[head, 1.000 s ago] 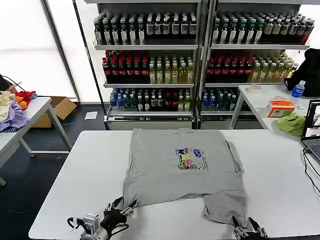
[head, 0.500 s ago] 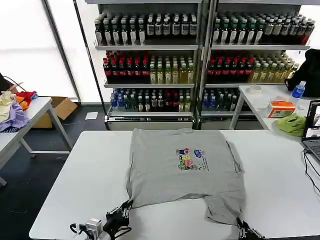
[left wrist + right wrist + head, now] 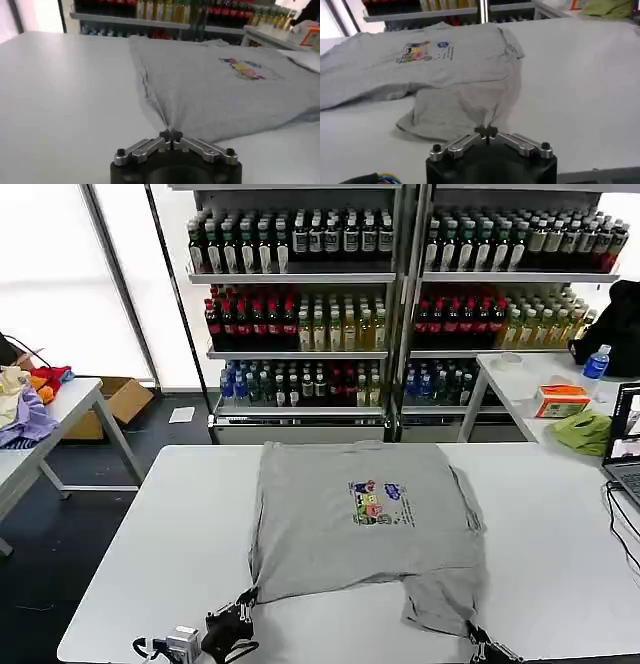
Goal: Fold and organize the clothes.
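A white surface (image 3: 140, 544) stands before shelves of bottled drinks (image 3: 300, 314). One light grey shirt (image 3: 350, 524) lies spread flat at its centre, print up, sleeves already folded in, so the task looks well under way. The left gripper (image 3: 243, 600) is clamped on the shirt's near-left hem corner; the right gripper (image 3: 473, 633) is clamped on the near-right corner. Both sit low at the near edge, pulling the cloth taut.

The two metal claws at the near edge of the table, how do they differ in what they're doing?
The left gripper pinches the shirt at its near left corner, where the cloth lies flat and pulled taut; the right gripper pinches the near right corner, where the cloth is bunched and hangs nearer the table edge. Both are shut on the same grey shirt, low at the table's near side.
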